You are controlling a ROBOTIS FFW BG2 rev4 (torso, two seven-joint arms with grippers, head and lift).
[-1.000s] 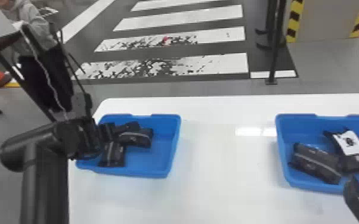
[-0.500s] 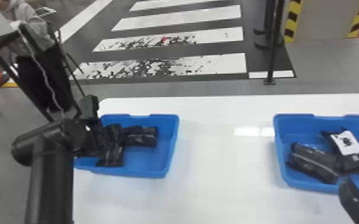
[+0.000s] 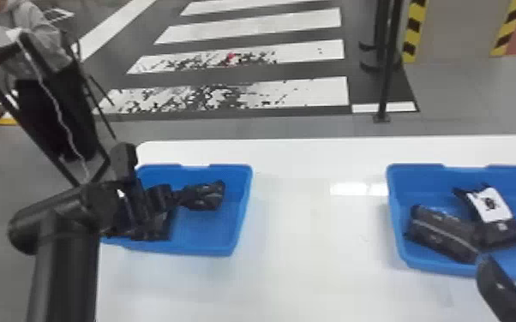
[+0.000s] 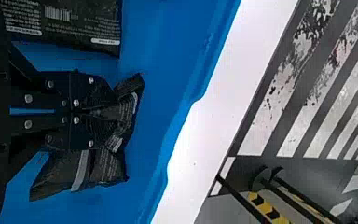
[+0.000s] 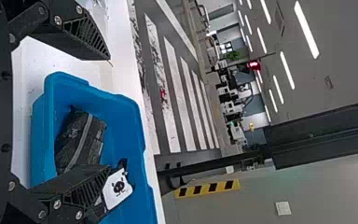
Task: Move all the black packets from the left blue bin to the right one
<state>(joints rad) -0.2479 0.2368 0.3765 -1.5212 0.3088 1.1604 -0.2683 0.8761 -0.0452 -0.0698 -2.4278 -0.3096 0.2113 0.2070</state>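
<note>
At the left blue bin [image 3: 231,227], my left gripper [image 3: 171,198] is shut on a black packet [image 3: 205,196] near the back. Seen from the left wrist, the gripper [image 4: 114,111] pinches this packet [image 4: 107,165], its film bunched between the fingertips. Another black packet [image 3: 160,225] lies beside it, nearer the bin's front; in the left wrist view that packet [image 4: 81,23] shows printed text. My right gripper [image 3: 501,284] is at the front of the right blue bin [image 3: 392,214]; its wrist view has the gripper [image 5: 109,114] open, one finger over the bin.
The right bin holds a striped black packet [image 3: 441,233] and one with a white label [image 3: 499,218], lying against each other. Both bins stand on a white table [image 3: 313,257], with a wide stretch of tabletop between them. A black post [image 3: 385,64] stands beyond the table's far edge.
The left gripper has moved a little to the right and has closed on the rear packet, whose near end is now squeezed. The right gripper has stayed in place.
</note>
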